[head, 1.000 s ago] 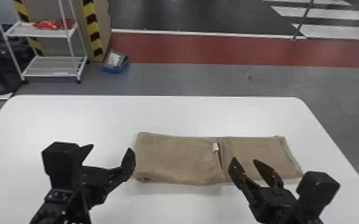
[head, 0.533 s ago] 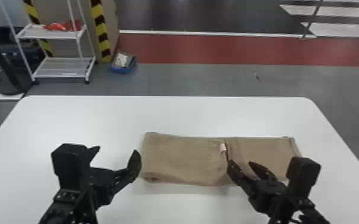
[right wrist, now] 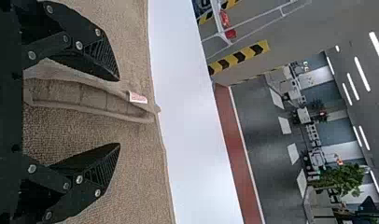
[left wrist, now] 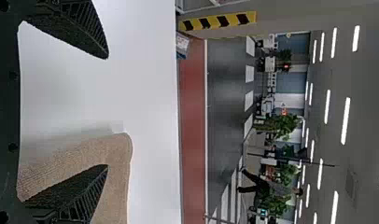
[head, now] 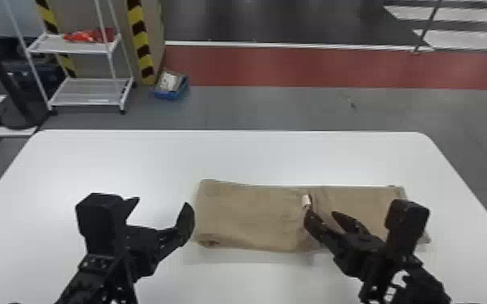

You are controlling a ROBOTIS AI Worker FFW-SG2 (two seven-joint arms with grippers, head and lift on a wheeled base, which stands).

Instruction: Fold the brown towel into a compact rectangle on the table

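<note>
Left gripper (head: pixel 161 204) open by the towel's (head: pixel 250 216) left end; right gripper (head: pixel 322 215) open over its inner edge (right wrist: pixel 103 112), perhaps to pinch it.

Brown towel (head: pixel 250 214), partly folded, long flat strip, white tag near middle, on table (head: pixel 113 161)

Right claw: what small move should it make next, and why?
Probably lower the right claw slightly and close it on the loose-looking hem beside the small label. Its open fingers stand either side of that hem, which curves across the brown towel, so a grip there could straighten it.
</note>
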